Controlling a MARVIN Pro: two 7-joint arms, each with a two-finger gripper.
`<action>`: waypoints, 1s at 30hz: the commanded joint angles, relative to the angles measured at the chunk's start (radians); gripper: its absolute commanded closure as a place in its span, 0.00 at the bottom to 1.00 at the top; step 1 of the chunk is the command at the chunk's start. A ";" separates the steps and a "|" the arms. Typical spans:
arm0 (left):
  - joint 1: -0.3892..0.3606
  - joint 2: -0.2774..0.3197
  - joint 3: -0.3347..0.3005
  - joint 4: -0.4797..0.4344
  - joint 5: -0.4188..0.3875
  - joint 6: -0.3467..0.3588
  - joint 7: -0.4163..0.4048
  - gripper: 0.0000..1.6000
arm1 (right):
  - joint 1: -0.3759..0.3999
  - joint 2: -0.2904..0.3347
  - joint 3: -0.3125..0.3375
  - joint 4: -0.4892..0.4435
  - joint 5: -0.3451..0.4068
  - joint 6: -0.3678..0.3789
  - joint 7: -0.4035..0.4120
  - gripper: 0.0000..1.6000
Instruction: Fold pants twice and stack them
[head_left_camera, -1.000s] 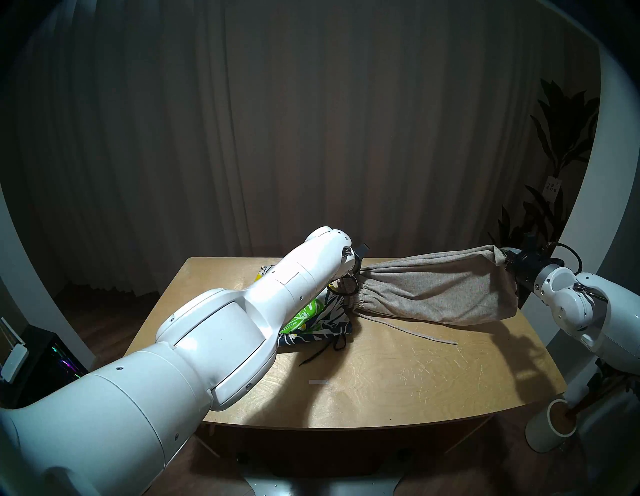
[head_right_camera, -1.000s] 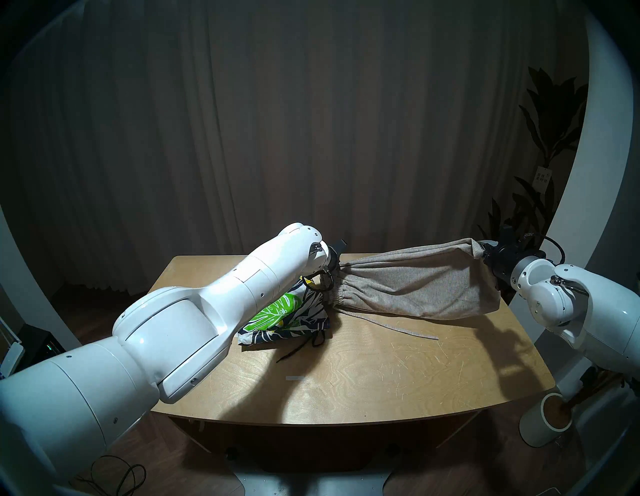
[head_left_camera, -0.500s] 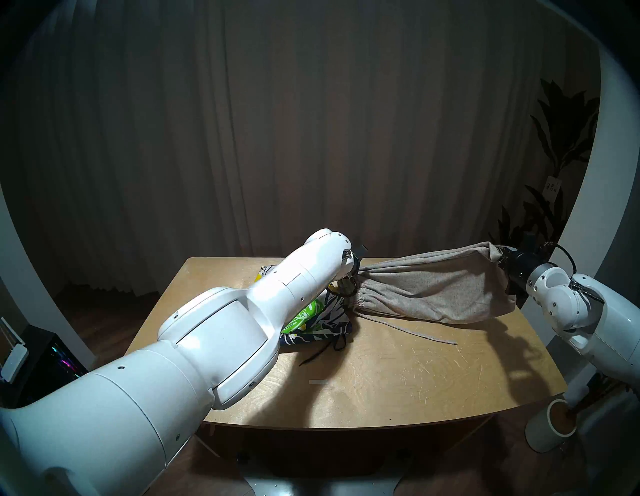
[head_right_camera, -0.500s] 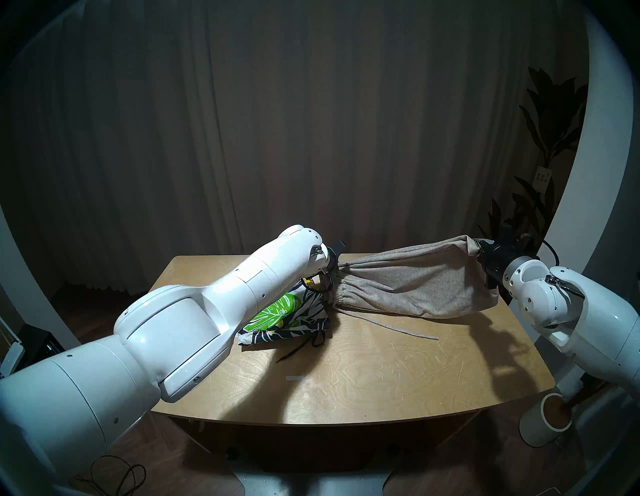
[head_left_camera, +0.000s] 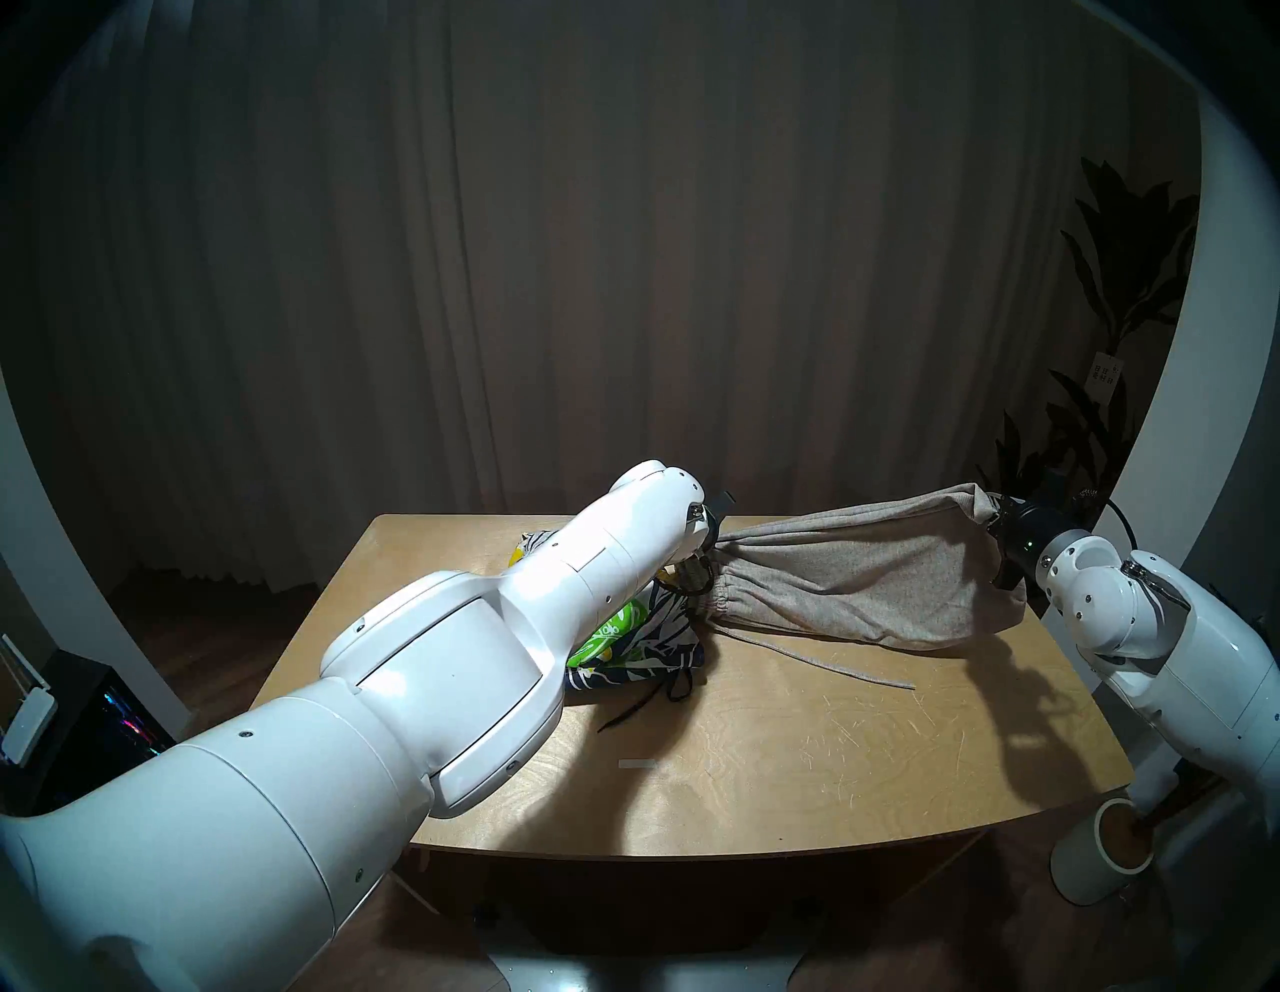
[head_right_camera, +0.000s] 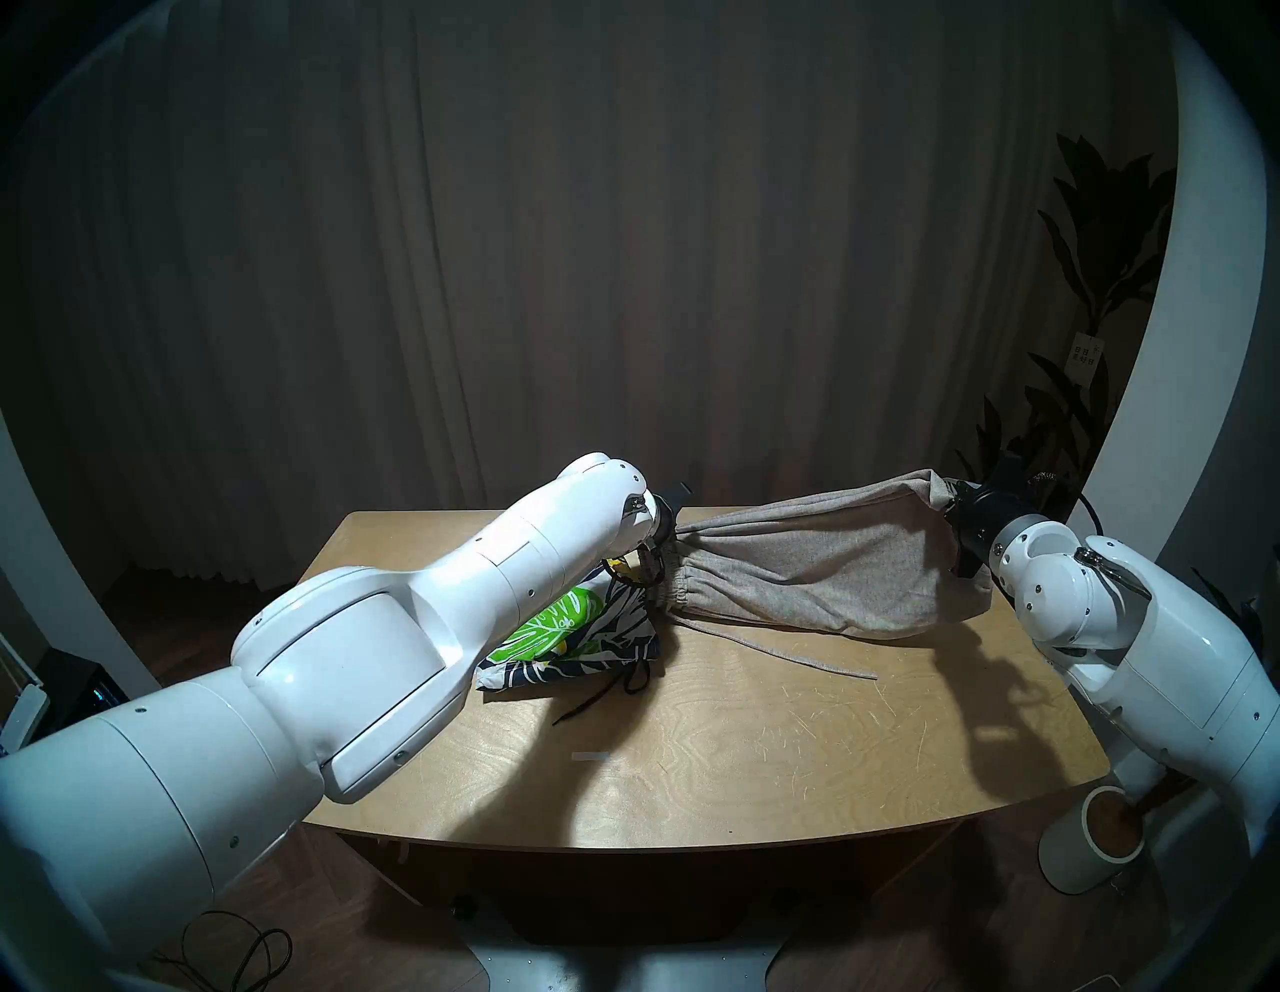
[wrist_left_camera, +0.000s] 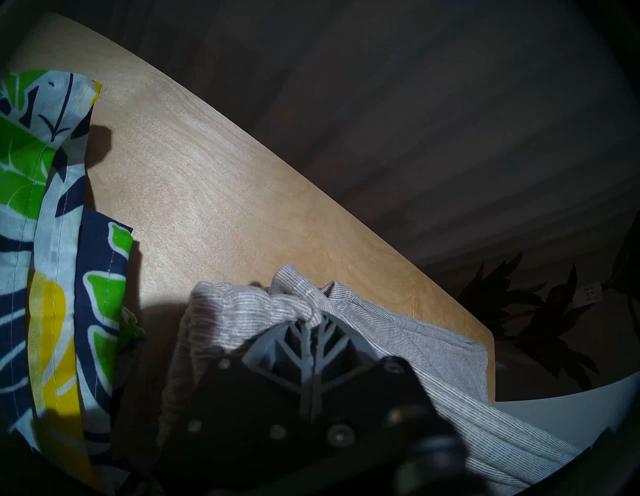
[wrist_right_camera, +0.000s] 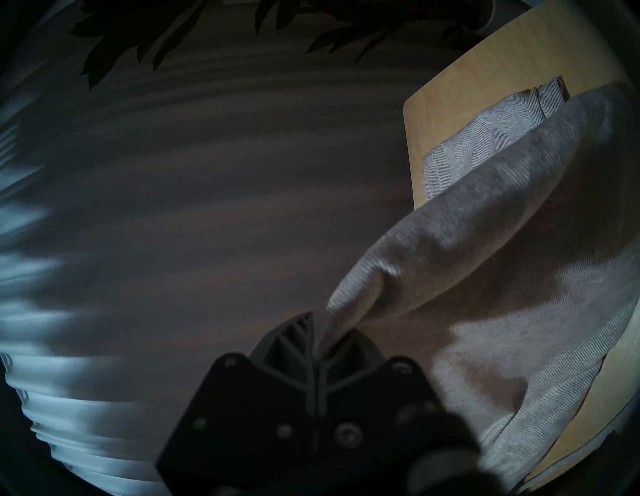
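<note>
- The grey shorts (head_left_camera: 859, 589) hang stretched across the right half of the head view, held up at both ends, with their lower edge sagging onto the desk (head_left_camera: 796, 755).
- The left pincer (wrist_left_camera: 313, 324) is clamped on the bunched waistband of the grey shorts; in the left wrist view its ribbed fingers (wrist_left_camera: 294, 346) meet with fabric pinched at their tips.
- The right pincer (wrist_right_camera: 317, 332) is closed on the far end of the same shorts, at the right edge of the head view, just past the desk's right side; the cloth balloons away from it toward the upper right of the right wrist view.
- A grey drawstring (head_left_camera: 845, 668) trails from the waistband across the desk toward the lower right.
- The leaf-print shorts (head_left_camera: 644, 651) lie folded on the desk at centre left of the head view, partly hidden under the left arm and just beside the grey waistband; their black drawstring (head_left_camera: 637, 710) spills toward the front edge.
- A small white strip (head_left_camera: 637, 764) lies on the desk nearer the front.
</note>
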 joint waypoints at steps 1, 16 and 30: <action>-0.042 -0.001 0.001 0.004 0.012 -0.016 -0.016 1.00 | 0.116 -0.076 -0.017 0.021 -0.012 -0.033 0.004 1.00; -0.050 -0.014 0.009 0.031 0.026 -0.029 -0.052 1.00 | 0.265 -0.228 -0.090 0.117 -0.082 -0.092 -0.001 1.00; -0.052 -0.030 0.024 0.050 0.049 -0.038 -0.078 1.00 | 0.405 -0.368 -0.152 0.247 -0.202 -0.135 -0.015 1.00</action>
